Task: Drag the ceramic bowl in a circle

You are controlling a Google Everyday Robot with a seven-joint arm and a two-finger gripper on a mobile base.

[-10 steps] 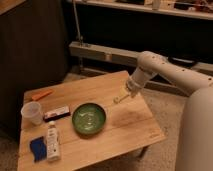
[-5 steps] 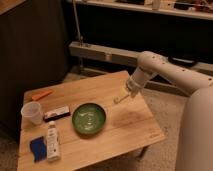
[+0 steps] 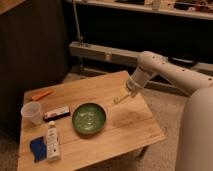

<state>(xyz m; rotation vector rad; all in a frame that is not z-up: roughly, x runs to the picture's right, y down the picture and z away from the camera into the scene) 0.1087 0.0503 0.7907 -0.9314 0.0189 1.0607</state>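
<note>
The arm (image 3: 165, 70) comes in from 3 o'clock, bends at the elbow and slopes down toward 7 o'clock. That puts the gripper (image 3: 120, 98) well above the table's (image 3: 135, 125) far right part, its jaws spread wide with nothing in them. The bowl (image 3: 89, 119) sits upright near the table's middle, at 8 o'clock from the gripper and apart from it. Compared with a second ago, the arm, gripper and bowl have not moved.

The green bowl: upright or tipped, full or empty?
Upright and empty: the ceramic bowl shows its bare ringed inside. The gripper hangs apart, above the table.
</note>
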